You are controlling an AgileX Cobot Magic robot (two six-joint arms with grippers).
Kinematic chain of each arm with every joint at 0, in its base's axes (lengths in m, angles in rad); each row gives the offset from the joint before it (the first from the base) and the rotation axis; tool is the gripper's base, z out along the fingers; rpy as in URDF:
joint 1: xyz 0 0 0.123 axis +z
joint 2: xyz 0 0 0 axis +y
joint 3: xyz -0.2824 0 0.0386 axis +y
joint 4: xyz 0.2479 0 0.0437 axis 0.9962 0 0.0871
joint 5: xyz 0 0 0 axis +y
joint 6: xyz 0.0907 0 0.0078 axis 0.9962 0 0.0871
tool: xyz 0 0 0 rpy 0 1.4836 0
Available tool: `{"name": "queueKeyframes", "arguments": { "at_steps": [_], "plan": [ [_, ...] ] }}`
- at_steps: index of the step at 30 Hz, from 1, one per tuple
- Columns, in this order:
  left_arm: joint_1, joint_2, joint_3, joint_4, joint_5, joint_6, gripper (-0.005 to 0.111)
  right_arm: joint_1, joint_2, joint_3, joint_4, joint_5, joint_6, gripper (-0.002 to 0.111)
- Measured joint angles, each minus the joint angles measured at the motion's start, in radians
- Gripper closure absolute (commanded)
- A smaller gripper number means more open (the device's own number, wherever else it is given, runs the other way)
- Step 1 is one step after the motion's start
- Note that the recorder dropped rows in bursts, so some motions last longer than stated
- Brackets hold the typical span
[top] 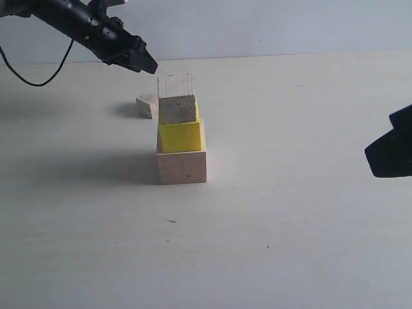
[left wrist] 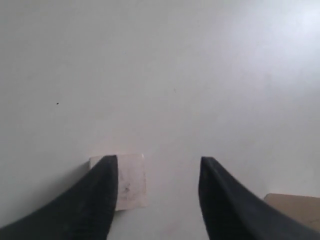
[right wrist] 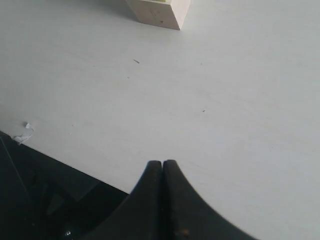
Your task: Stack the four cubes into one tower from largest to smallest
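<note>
The left gripper [top: 147,64] is hovering, fingers spread, above the tiny cube [top: 147,105] beside the three-high tower [top: 180,136]. The right gripper [right wrist: 162,167] is sitting empty, fingers pressed together.

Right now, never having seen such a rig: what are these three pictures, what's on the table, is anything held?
A robot with two arms, each ending in a two-fingered gripper. One picture views the whole table from outside; the other two come from cameras on the wrists, so their dark shapes are gripper fingers. Stacked on the table are a large wooden cube, a yellow cube, then a small wooden cube on top. A tiny wooden cube lies apart, left of them in the outside view. The left gripper is open, the right gripper shut; neither holds anything.
</note>
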Motion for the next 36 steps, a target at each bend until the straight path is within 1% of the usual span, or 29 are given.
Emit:
{"name": "queueKeyframes", "arguments": {
  "at_steps": [1, 2, 4, 5, 7, 8, 10, 36],
  "plan": [
    [-0.012, 0.0, 0.0, 0.03, -0.009, -0.002, 0.056, 0.0, 0.0, 0.0, 0.0, 0.0, 0.0, 0.108],
    [-0.036, 0.0, 0.0, 0.098, -0.021, -0.015, 0.056, 0.0, 0.0, 0.0, 0.0, 0.0, 0.0, 0.108],
    [-0.052, 0.0, 0.0, 0.184, -0.035, -0.064, 0.056, 0.0, 0.0, 0.0, 0.0, 0.002, 0.0, 0.108],
    [-0.052, 0.0, 0.0, 0.201, -0.034, -0.078, 0.056, 0.0, 0.0, 0.0, 0.0, 0.002, 0.0, 0.108],
    [-0.052, 0.0, 0.0, 0.233, -0.035, -0.101, 0.051, 0.0, 0.0, 0.0, 0.0, 0.002, -0.013, 0.108],
    [-0.052, 0.0, 0.0, 0.235, -0.035, -0.103, 0.045, 0.0, 0.0, 0.0, 0.0, 0.002, -0.016, 0.108],
    [-0.052, 0.0, 0.0, 0.236, -0.035, -0.105, 0.042, 0.0, 0.0, 0.0, 0.0, 0.002, -0.023, 0.108],
    [-0.056, 0.0, 0.0, 0.232, -0.062, -0.089, 0.042, 0.0, 0.0, 0.0, 0.0, 0.004, -0.025, 0.108]
  ]
}}
